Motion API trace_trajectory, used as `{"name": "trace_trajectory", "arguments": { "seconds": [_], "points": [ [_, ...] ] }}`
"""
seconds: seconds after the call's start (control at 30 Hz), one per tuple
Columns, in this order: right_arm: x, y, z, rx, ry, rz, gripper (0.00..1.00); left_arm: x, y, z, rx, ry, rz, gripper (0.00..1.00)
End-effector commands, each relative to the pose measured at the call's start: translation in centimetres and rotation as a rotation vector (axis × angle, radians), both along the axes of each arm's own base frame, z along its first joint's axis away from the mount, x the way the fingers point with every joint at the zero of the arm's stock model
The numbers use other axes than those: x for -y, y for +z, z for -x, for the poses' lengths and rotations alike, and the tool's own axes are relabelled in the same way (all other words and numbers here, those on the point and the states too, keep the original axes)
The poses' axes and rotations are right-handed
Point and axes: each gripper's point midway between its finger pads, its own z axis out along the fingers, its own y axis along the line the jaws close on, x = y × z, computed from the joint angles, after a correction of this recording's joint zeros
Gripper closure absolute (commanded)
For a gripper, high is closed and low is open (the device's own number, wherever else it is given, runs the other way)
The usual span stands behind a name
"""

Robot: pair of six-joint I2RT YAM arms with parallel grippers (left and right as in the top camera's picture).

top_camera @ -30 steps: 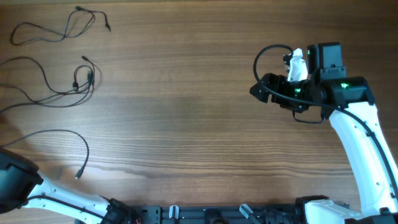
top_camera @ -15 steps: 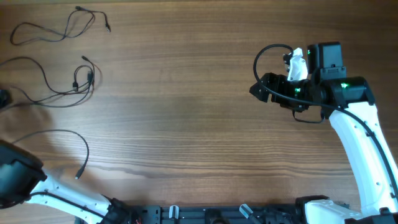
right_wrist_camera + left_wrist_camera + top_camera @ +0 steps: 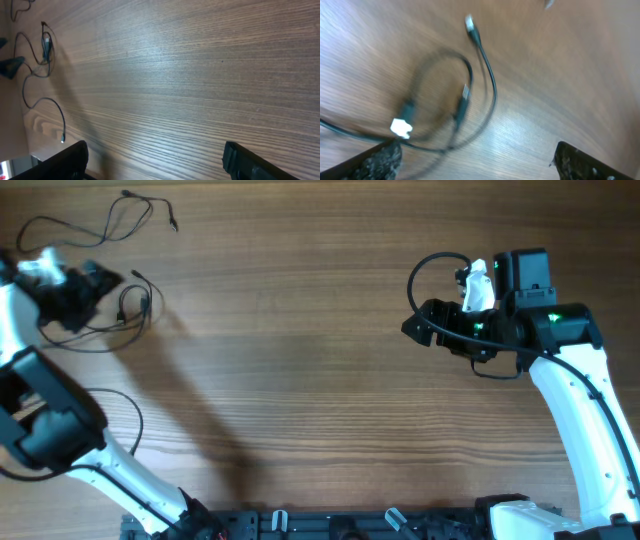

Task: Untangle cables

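Observation:
Three thin black cables lie apart at the table's left. One (image 3: 98,227) is at the far edge, one looped cable (image 3: 128,318) is below it, and a third (image 3: 122,408) curves nearer the front. My left gripper (image 3: 100,288) hovers over the looped cable, open and holding nothing. In the left wrist view that cable (image 3: 487,85) shows blurred with small plugs (image 3: 401,127), just beyond my left gripper (image 3: 480,165). My right gripper (image 3: 414,326) stands open over bare wood at the right. The right wrist view shows my right gripper (image 3: 160,161) empty, with cables (image 3: 46,46) far off.
Wooden table (image 3: 300,360) spans the view. The right arm's own thicker black cable (image 3: 432,272) loops above its wrist. The left arm's white links (image 3: 110,480) cross the front left corner, over part of the nearest cable.
My left arm swung up from the front left edge to the looped cable, and its jaws spread wider. The right arm and the cables have not moved.

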Motion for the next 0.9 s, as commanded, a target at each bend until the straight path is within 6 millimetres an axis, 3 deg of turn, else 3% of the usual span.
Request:
{"name": "trace_trajectory", "arguments": {
  "seconds": [0.0,0.07,0.23,0.33,0.4,0.53,0.63,0.73,0.87],
  "points": [
    [0.1,-0.2,-0.1,-0.005,-0.003,0.013,0.12,-1.2,-3.7,3.7,-0.375,0.497,-0.081,0.0],
    [0.1,-0.2,0.1,-0.01,-0.002,0.013,0.12,-0.9,-4.6,4.9,-0.448,0.635,-0.079,0.0],
    [0.1,-0.3,0.1,-0.004,0.015,0.021,0.12,1.2,-5.8,5.2,-0.486,0.677,0.028,0.0],
    [0.1,-0.3,0.1,-0.002,0.019,0.022,0.12,2.0,-5.5,5.2,-0.488,0.64,0.092,0.2],
    [0.1,-0.3,0.2,-0.003,0.018,0.022,0.12,2.6,-5.0,4.8,-0.46,0.589,0.151,0.21],
    [0.2,-0.4,0.4,-0.014,0.019,0.023,0.12,1.1,-3.7,5.1,-0.422,0.623,0.177,0.09],
    [0.2,-0.4,0.5,-0.017,0.019,0.023,0.12,-0.3,-2.6,6.1,-0.422,0.694,0.156,0.08],
    [0.2,-0.4,0.4,-0.016,0.019,0.024,0.12,-2.5,-2.1,8.4,-0.477,0.839,0.077,0.07],
    [0.2,-0.4,0.4,-0.015,0.018,0.023,0.12,-4.1,-2.6,10.0,-0.52,0.927,-0.026,0.08]
  ]
}}
